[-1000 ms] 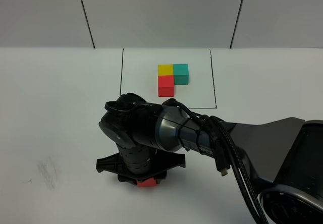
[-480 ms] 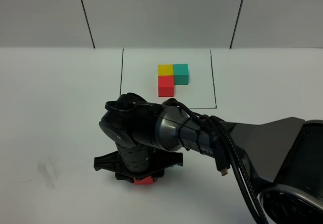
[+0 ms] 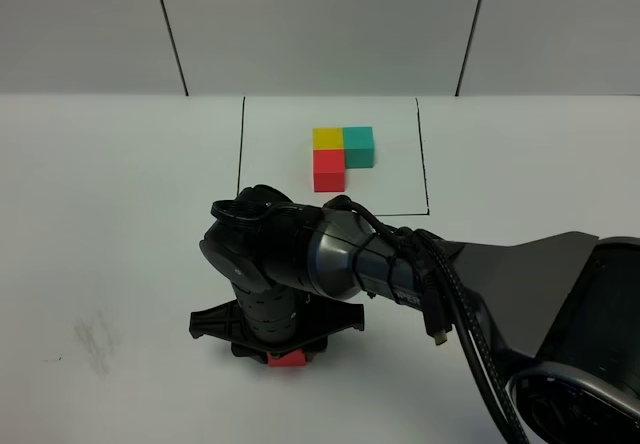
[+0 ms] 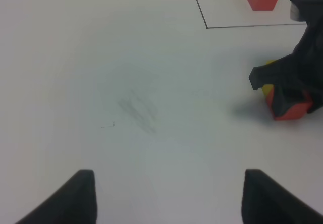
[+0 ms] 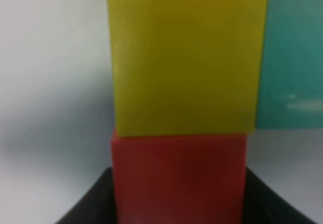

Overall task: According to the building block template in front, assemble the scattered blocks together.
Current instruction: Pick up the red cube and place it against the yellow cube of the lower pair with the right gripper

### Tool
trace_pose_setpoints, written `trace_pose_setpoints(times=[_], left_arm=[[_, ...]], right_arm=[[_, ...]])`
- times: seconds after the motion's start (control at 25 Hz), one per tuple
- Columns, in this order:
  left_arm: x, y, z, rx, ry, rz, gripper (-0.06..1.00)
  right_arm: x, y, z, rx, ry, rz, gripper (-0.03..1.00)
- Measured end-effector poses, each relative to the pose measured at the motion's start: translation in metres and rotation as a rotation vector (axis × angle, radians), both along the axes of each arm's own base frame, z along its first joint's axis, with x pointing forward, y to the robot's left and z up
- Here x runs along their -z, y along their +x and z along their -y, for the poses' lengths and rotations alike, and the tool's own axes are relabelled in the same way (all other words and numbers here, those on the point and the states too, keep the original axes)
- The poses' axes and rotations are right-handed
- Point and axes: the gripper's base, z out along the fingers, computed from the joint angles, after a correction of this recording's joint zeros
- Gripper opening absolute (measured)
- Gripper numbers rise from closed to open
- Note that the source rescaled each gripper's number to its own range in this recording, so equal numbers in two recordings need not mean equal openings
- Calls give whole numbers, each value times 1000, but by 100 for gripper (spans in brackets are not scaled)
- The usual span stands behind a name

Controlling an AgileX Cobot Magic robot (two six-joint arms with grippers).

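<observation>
Right fingers [image 3: 288, 352] clamped on red block [image 3: 288, 360]; left fingers [image 4: 166, 196] apart, empty.

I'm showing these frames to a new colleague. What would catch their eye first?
Probably the big dark right arm reaching across the table's middle, its gripper down over a red block. Behind it, the template of yellow, teal and red cubes sits inside a thin black outline. Up close, the right wrist view shows yellow, teal and red cubes packed together.
</observation>
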Motion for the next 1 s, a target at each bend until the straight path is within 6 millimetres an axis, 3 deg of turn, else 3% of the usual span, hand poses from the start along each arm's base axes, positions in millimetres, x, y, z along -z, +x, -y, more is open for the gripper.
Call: trace_pose_setpoints(times=[1.0], left_arm=[[0,0,0,0,0,0,35]], right_arm=[[0,0,0,-19,4,-16,2]])
